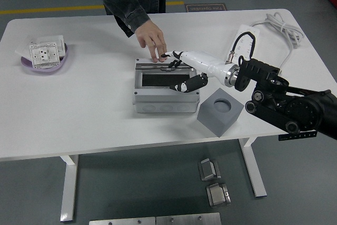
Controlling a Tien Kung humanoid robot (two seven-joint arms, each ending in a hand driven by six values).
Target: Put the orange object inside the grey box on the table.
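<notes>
The grey box (166, 98) stands mid-table, a dark rectangle showing in its top and its clear lid only partly lowered over it. My right hand (175, 72), white with black fingers (187, 84), reaches from the right and hovers over the box's right half, fingers spread and holding nothing that I can see. A person's hand (151, 38) comes in from the far side, its fingertips resting on the back edge of the lid. No orange object shows anywhere in view. My left arm is out of the picture.
A grey cube (220, 111) with a round recess sits just right of the box, under my forearm. A purple bowl (25, 63) with white socket plates is at the far left. A white cable (279, 25) lies at the back right.
</notes>
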